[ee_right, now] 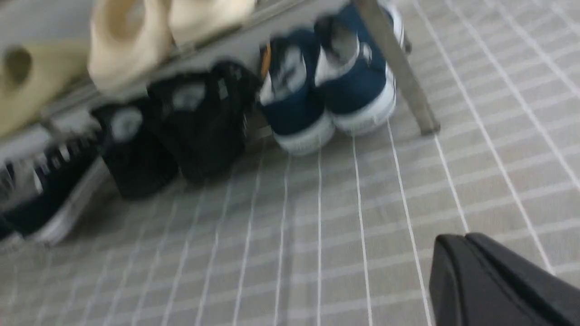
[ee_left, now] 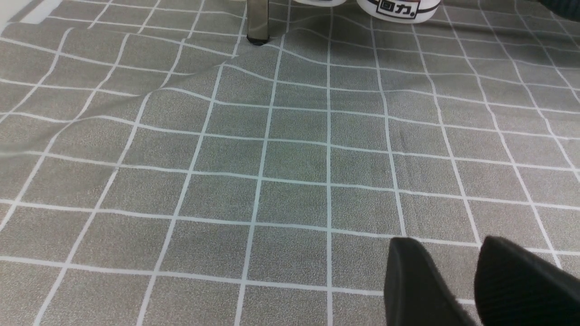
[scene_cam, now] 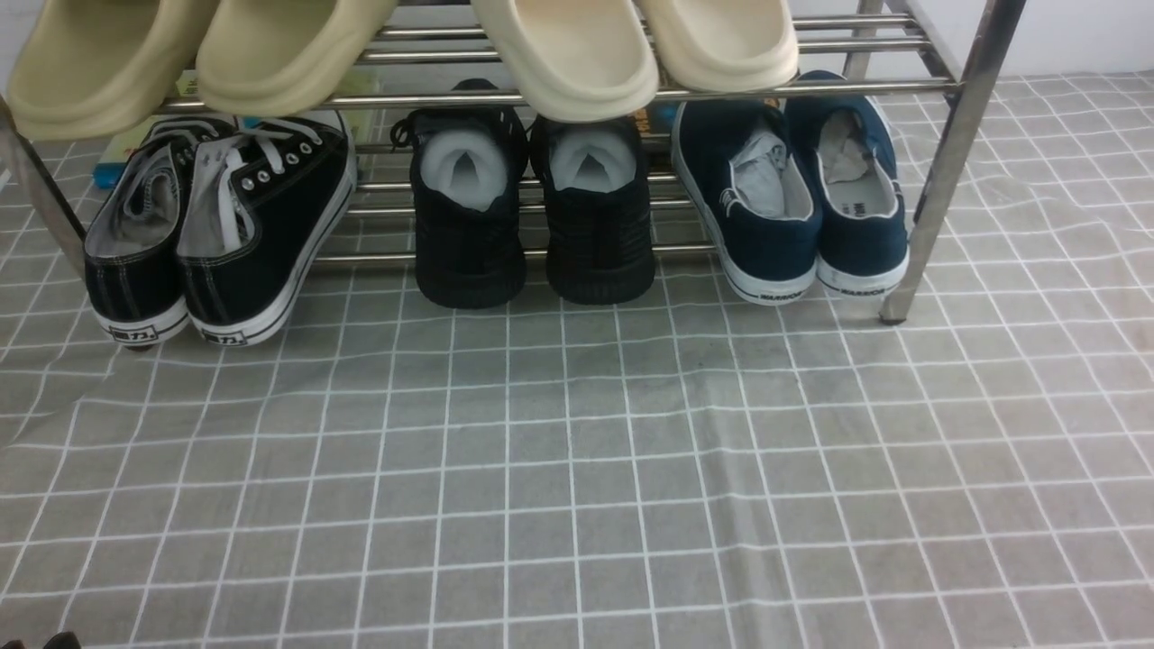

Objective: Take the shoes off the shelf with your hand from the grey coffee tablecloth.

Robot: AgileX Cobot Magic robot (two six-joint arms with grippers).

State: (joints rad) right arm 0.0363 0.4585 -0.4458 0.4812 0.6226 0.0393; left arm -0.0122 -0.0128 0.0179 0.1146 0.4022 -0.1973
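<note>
The navy blue slip-on shoes stand side by side on the right end of the steel shelf's lower tier, heels toward me, paper stuffing inside. They also show blurred in the right wrist view, beside the shelf leg. My right gripper is shut and empty, high over the grey grid tablecloth, well short of the shoes. My left gripper is open and empty above the cloth. Neither gripper shows clearly in the front view.
Black lace-up sneakers sit at the lower tier's left and all-black knit sneakers in the middle. Beige slippers lie on the upper tier. A shelf leg and a white sneaker heel show in the left wrist view.
</note>
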